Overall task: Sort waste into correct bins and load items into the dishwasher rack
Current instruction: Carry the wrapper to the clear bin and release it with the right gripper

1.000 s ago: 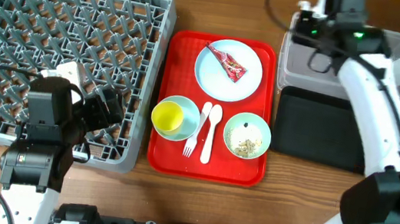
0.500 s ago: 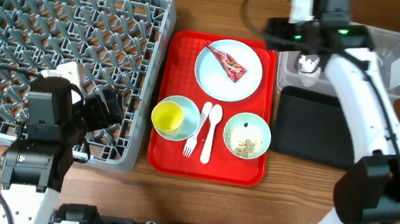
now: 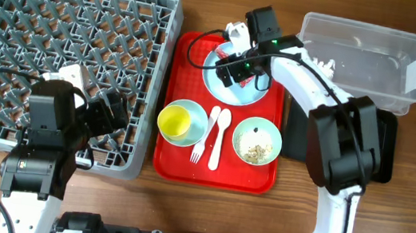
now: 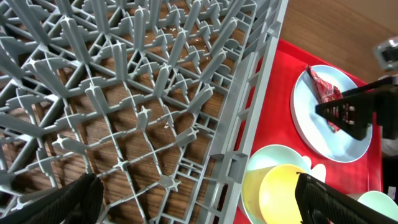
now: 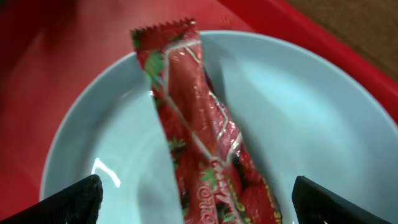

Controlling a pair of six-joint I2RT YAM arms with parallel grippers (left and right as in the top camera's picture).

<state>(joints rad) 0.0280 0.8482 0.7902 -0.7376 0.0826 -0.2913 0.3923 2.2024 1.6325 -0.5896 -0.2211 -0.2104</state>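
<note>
Right arm's fingers [image 5: 69,204] spread wide just above a red snack wrapper [image 5: 199,137] lying flat on a blue plate [image 5: 311,118]. Closing too high would likely miss the thin, slippery wrapper; too low could shove the plate. Left fingers [image 4: 69,202], also wide, hang empty over the grey rack [image 4: 155,93].

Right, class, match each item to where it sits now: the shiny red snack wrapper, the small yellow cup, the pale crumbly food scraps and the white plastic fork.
Items
1. shiny red snack wrapper
2. small yellow cup
3. pale crumbly food scraps
4. white plastic fork

Places
A. in the pale green bowl
B. flat on the red plastic tray, beside the white spoon
C. on the round pale blue plate
D. inside the pale blue bowl

Pairs: 1-C, 2-D, 3-A, 4-B.
</note>
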